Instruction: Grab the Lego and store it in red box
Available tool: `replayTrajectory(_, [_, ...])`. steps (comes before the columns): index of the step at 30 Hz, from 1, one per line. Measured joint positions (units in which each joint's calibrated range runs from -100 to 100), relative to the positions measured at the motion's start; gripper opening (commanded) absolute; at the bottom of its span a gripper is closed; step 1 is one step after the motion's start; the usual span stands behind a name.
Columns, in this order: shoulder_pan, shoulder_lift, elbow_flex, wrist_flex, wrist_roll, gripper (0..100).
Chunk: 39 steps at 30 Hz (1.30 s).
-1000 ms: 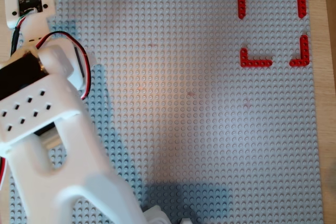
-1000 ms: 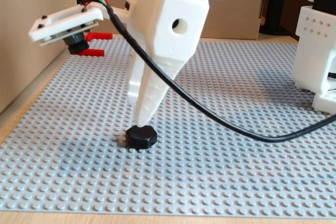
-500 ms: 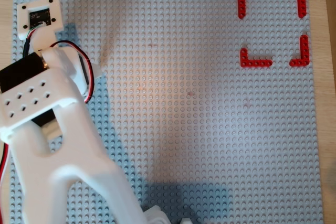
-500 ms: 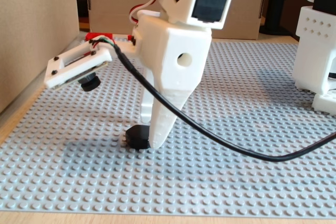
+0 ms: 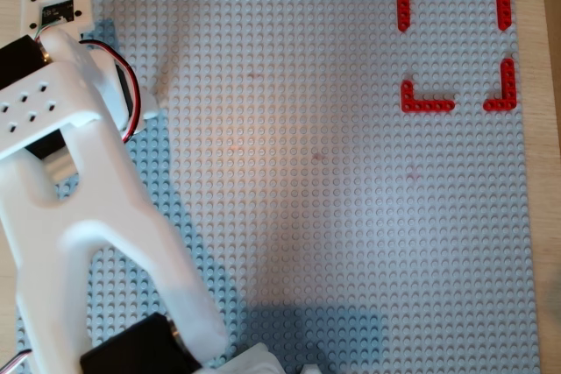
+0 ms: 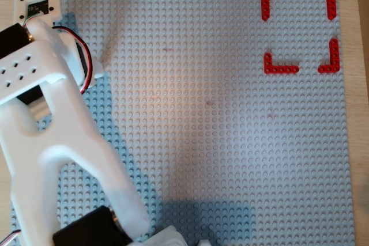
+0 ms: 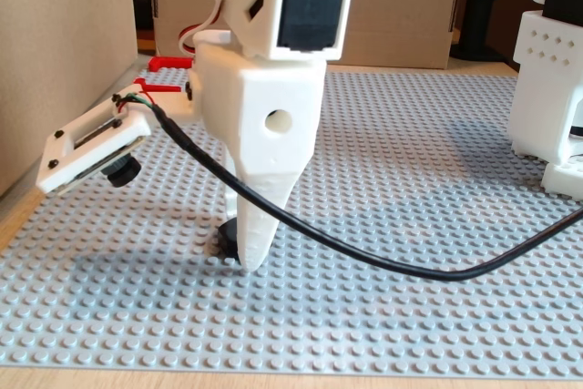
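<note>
In the fixed view my white gripper points straight down, its tips resting on the grey studded baseplate. The black Lego sits on the plate at those tips. Only a dark sliver of it shows left of the front finger, so the gap between the jaws is hidden. The red box is a square of thin red corner pieces, at the top right in both overhead views and far back left in the fixed view. Both overhead views show only my arm, at lower left.
A black cable loops low over the plate to the right of the gripper. The wrist camera mount juts out to the left. The white arm base stands at the right edge. Cardboard walls line the left and back.
The gripper has come down around the Lego and shifted a little left. The camera mount has dropped lower, and the Lego is now mostly covered by the front finger.
</note>
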Motion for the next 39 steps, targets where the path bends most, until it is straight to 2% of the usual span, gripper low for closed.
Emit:
replayTrajectory(10, [0.0,-0.08,-1.25,1.38,0.63,1])
replayTrajectory(14, [0.07,-2.79,-4.74,7.08,1.81,1])
replayTrajectory(25, [2.11,-25.61,-22.54,23.92,4.05,1])
replayTrajectory(28, [5.96,-30.18,-26.48,27.12,4.64,1])
replayTrajectory(33, [18.1,-35.84,-30.05,27.72,5.91,1])
replayTrajectory(39, [33.22,-36.94,-28.26,22.19,7.23,1])
